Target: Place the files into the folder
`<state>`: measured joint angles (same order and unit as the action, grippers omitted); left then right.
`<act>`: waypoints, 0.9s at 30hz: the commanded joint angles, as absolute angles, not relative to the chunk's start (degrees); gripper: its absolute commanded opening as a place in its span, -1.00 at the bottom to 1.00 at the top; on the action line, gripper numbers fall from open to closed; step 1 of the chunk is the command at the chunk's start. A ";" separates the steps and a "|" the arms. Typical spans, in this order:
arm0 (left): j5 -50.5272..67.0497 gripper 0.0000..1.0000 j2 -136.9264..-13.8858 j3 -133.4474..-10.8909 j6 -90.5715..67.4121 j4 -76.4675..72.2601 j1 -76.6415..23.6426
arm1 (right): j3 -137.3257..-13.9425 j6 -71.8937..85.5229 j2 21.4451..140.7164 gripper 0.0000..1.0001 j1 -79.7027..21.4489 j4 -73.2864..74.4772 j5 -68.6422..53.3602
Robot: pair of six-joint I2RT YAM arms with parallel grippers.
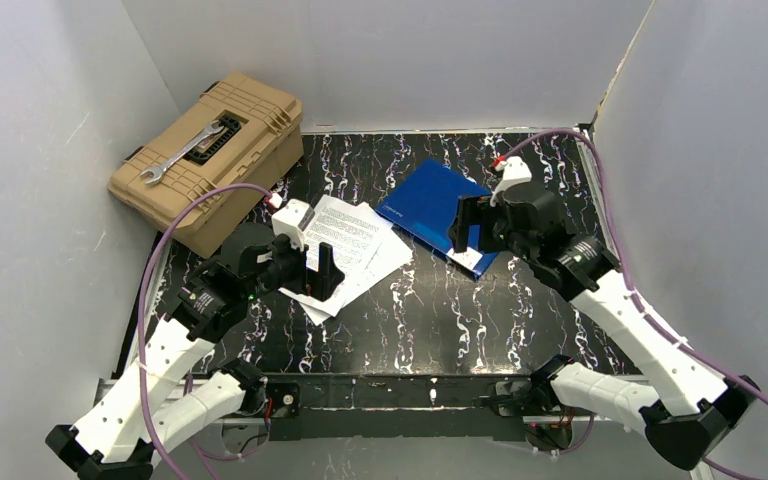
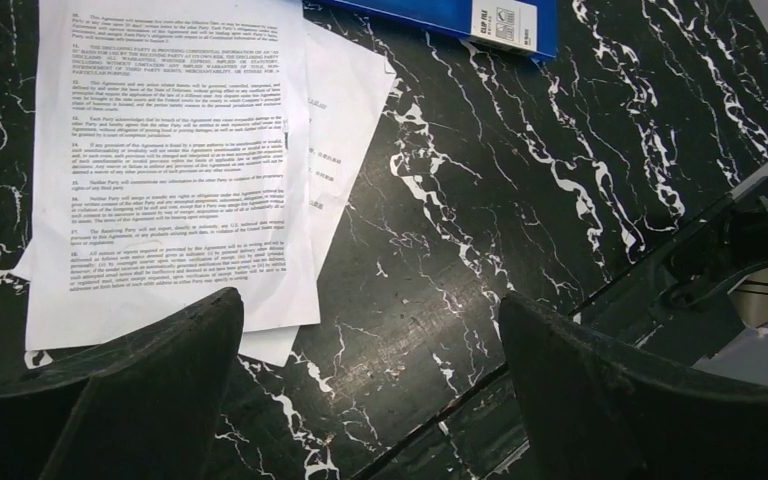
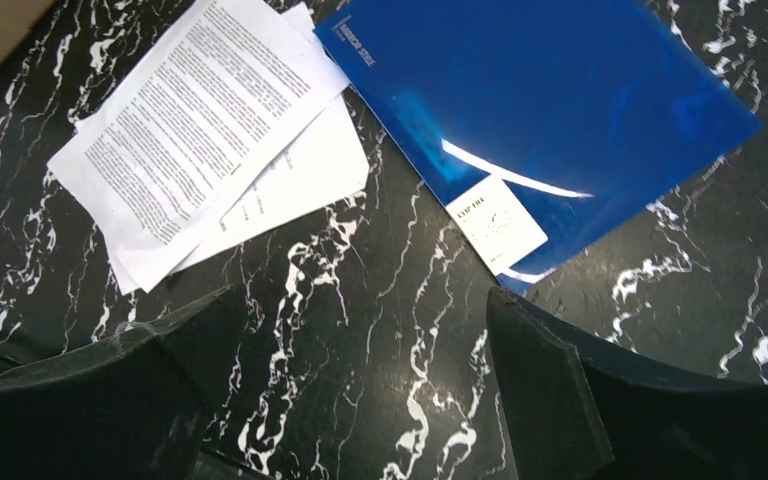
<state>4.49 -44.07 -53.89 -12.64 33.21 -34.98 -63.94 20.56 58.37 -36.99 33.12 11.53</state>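
Table: black marble-patterned top [image 1: 440,310], closed in by white walls on three sides.
Files: a few white sheets of small black print [image 1: 360,240], lying flat and loosely fanned at the left centre of the table, with the top sheet skewed over those beneath.
Folder: bright-blue glossy document folder [image 1: 428,200], closed and flat on the table to the right of the files and turned at an angle. Its left corner lies just beside the far right edge of the sheets; contact cannot be told.
Folder label: small white printed label [image 3: 496,225] on the folder's near corner.
Files versus folder: all sheets lie outside the folder, and none is tucked in.
Left gripper: [image 1: 318,268] jaws spread wide and holding nothing, poised over the near edge of the files. In the wrist view both fingers sit above the table with the sheets between and ahead of them.
Right gripper: [image 1: 473,228] jaws spread wide and empty, poised over the folder's near, labelled corner. No contact with the folder can be seen.
Toolbox: tan plastic case [image 1: 210,160], lid shut, at the far left corner, well apart from the folder.
Wrench: silver open-ended spanner [image 1: 182,155] lying across the toolbox lid.
Cables: purple leads [image 1: 165,235] looping off each arm.
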 commanded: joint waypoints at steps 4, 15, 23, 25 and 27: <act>7.28 0.97 -43.91 -53.19 -13.78 31.35 -34.89 | -63.64 21.22 52.75 0.97 -37.13 38.97 15.90; 7.10 0.97 -45.28 -53.02 -16.46 31.89 -34.89 | -65.57 16.69 53.40 0.97 -37.10 40.72 21.22; -7.86 0.96 -47.89 -53.50 -26.46 41.13 -34.89 | -65.76 20.07 59.56 0.97 -37.16 36.69 12.93; -10.26 0.97 -48.63 -53.32 -29.39 41.95 -34.90 | -64.52 21.48 60.54 0.97 -37.53 34.25 11.22; -11.83 0.96 -49.48 -53.18 -31.74 41.86 -34.89 | -63.80 22.16 61.83 0.97 -38.39 32.35 11.23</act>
<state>-4.21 -48.58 -53.19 -25.08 38.61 -34.98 -64.60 19.62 60.66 -37.21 38.52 14.02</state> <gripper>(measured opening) 0.981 0.985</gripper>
